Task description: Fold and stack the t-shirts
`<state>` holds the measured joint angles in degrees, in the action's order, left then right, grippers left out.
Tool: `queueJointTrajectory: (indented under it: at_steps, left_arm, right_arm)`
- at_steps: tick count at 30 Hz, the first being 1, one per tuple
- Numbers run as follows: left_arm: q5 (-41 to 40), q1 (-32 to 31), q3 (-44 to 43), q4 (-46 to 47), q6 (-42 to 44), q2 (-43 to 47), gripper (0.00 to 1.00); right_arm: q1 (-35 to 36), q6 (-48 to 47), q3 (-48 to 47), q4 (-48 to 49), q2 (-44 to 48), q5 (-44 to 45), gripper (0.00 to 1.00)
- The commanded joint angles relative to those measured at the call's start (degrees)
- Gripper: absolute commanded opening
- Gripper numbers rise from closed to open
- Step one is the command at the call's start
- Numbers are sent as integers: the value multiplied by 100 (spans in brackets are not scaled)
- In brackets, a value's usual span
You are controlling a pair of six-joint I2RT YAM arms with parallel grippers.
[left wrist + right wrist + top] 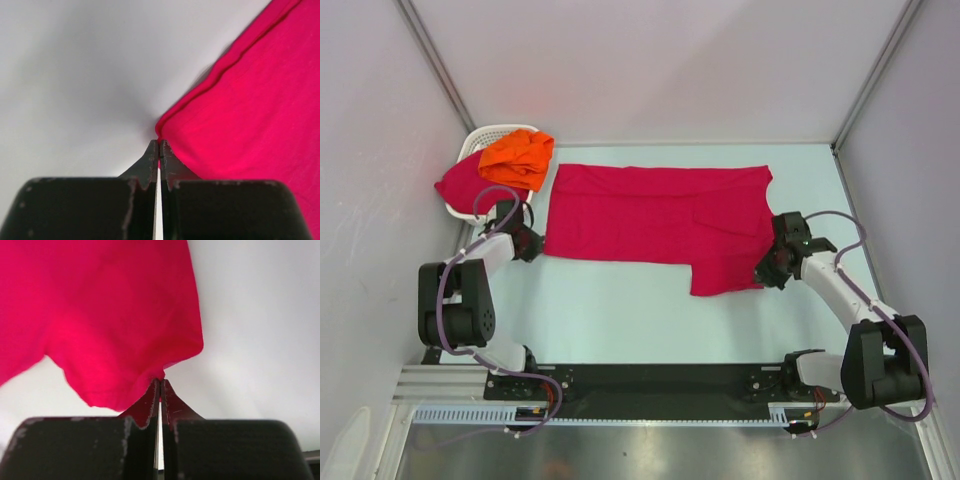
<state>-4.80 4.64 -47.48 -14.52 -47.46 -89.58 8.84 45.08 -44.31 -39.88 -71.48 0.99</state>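
Tabletop (620, 320): pale; crimson t-shirt (650, 215) flat near far edge.
Basket (485, 135): white slotted plastic, far-left corner; crumpled orange t-shirt (517, 158), second crimson t-shirt (465, 185).
Left gripper (159, 147): pinching flat shirt's near-left corner.
Right gripper (160, 385): pinching its near-right edge.

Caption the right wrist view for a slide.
Right gripper shut on an edge of the crimson t-shirt, the cloth puckered at its tips, pale table beyond.

The left gripper (159, 146) has its dark jaws pressed together on the near corner of the crimson shirt (250, 115), and a sliver of cloth shows between the tips. From that corner the hemmed edge runs up and right. Left of the shirt lies pale table (75, 75).
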Motion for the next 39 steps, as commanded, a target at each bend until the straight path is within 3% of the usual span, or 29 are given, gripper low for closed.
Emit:
queueJointTrajectory:
  at_steps: [1,22,39]
  left_arm:
    - [-65,-16,-323,-103,79,134,0]
    - [-153,-16,-894,-358,-35,20,0]
    - [-320,-16,-1254,-393,44,-130,0]
  right_arm:
    - [-180,-192,-490,77,-50,6,0]
    - [-840,-992,-1624,270,-217,-38,0]
    - [-1113,-1502,-2503,375,-998,-328,0]
